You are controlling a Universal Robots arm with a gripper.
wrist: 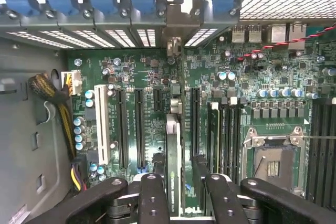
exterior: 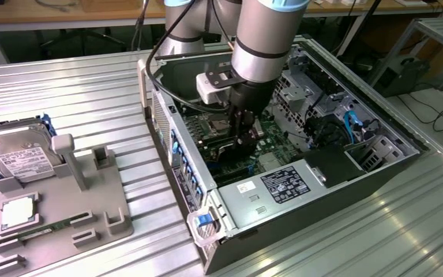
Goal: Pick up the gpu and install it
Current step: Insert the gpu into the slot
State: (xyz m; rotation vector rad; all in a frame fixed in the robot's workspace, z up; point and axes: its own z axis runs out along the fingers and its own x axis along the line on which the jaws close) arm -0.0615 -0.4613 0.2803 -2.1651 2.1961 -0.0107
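DELL on the motherboard, NVIDIA on the card

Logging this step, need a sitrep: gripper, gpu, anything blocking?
Gripper down inside the computer case, part open around the gpu. Card edge-on over the motherboard slots. Nothing seen blocking.

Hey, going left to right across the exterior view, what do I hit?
hard drive → grey holder tray → computer case → gripper part open around the gpu over the motherboard → blue cable
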